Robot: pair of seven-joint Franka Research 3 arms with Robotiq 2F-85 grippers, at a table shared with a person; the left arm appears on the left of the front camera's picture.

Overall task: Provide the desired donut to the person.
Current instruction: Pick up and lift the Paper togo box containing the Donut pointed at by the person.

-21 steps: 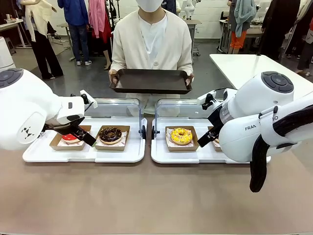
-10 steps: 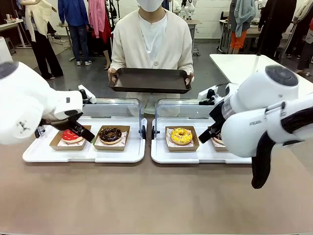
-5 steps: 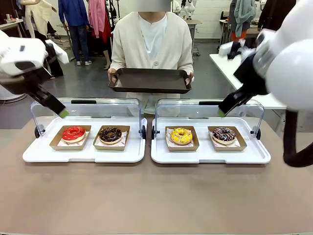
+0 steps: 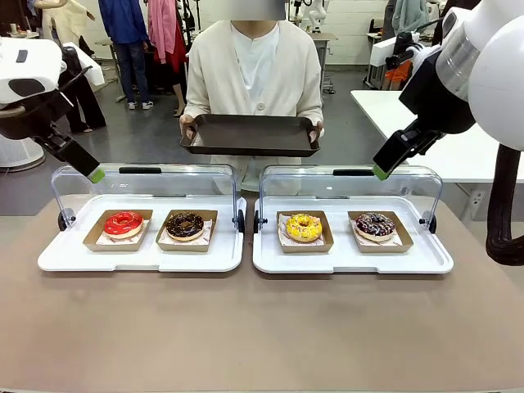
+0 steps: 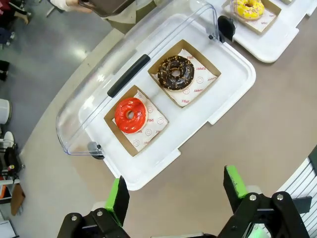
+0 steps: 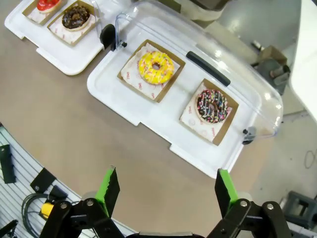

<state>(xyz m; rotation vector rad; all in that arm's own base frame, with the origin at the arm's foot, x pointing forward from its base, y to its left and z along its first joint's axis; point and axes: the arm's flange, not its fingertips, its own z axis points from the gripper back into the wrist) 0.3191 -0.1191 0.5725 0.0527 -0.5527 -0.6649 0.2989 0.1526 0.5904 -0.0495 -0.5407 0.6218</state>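
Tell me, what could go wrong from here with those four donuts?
1. Wrong pick: the person holds the dark tray with both hands and points at nothing, so the red donut, chocolate donut, yellow donut or sprinkled donut could be misjudged.
2. The open left lid and right lid stand between donuts and person; a reaching arm might catch one.
3. The left fingers and right fingers look hard and may squash icing.

Small red print dots the white paper liners (image 5: 200,79) lying in the shallow brown cardboard boxes (image 5: 110,119), but it is too small and blurred to read. No other text is legible.
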